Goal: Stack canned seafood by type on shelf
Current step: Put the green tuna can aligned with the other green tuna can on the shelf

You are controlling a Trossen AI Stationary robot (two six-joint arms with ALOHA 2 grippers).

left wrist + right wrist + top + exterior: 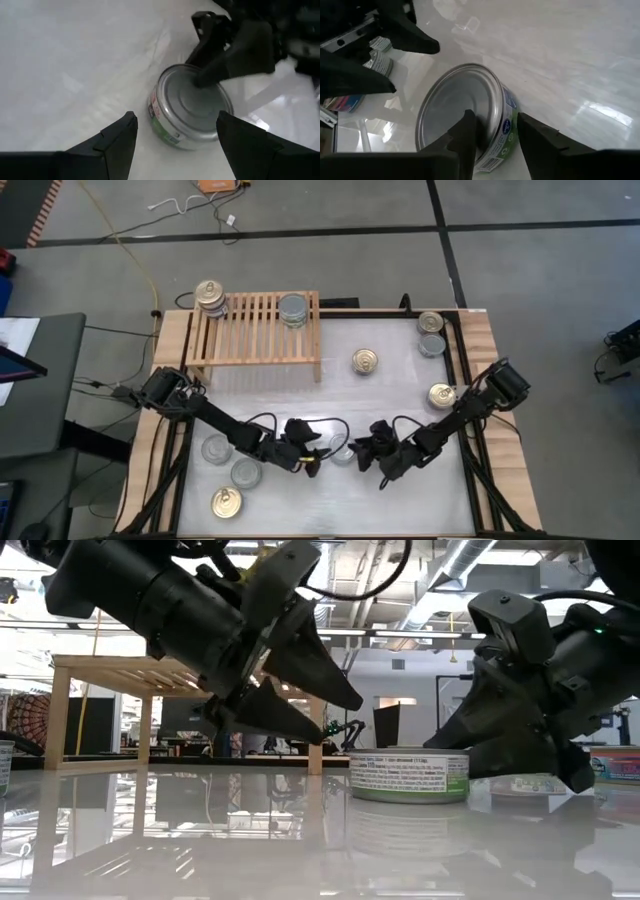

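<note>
Silver-topped can (190,107) sits on the white table (400,390) between both grippers, near the front middle. In the high view its top is plainly visible in the gap between the dark grippers. Low view shows its green-and-white label side-on (409,776), standing flat on the table.

Right gripper (495,132) straddles the can's rim: one finger (465,132) on the lid, the other (540,137) outside the wall. Fingers are part-way closed around the rim; whether they actually pinch it cannot be told. The left wrist view shows that same finger pressing onto the lid, something the high view does not give.

Left gripper (175,130) has fingers spread apart, holding nothing, can just ahead of it and not touching.

Wooden shelf (255,330) stands at the table's back left. On it: a gold-top stack (210,297) at its left end, a silver-top stack (294,309) toward the right. How many cans per stack is hard to make out from above.

Loose cans the high view shows: gold tops at (365,361), (441,394), (226,502); a gold top (430,322) with a silver top (432,345) beside it by the right edge; silver tops at (215,448), (246,473). In the low view the shelf is partly blocked by the left arm (170,600).
</note>
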